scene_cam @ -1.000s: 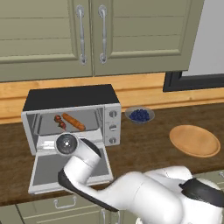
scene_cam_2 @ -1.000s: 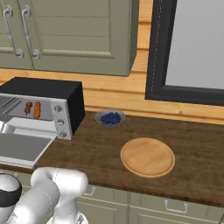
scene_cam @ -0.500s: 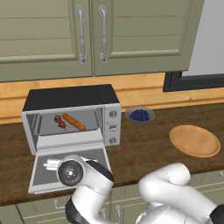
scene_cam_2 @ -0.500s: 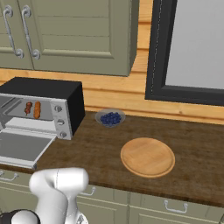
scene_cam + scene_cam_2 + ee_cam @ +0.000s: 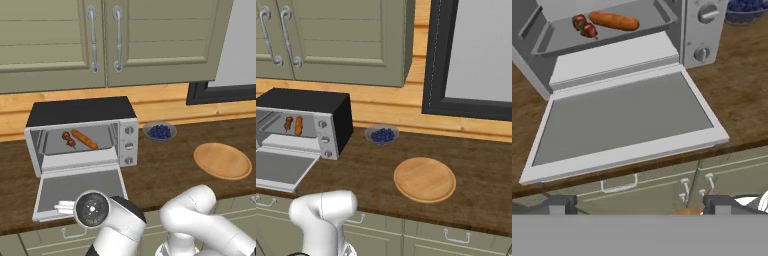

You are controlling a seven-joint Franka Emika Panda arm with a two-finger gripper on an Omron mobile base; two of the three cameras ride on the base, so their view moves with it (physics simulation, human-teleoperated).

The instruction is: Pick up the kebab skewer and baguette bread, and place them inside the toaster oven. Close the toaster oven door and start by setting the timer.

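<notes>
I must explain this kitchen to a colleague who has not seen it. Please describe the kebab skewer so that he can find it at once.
Look at the silver toaster oven on the wooden counter, with its door dropped open. On the tray inside lie two things side by side. The kebab skewer is the shorter one on the left, with dark red chunks, unlike the longer orange-brown baguette bread.

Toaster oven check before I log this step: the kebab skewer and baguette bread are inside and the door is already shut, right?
Not quite. The toaster oven door is open, folded down flat, as the left base view shows. The kebab skewer and baguette bread are indeed inside.
</notes>
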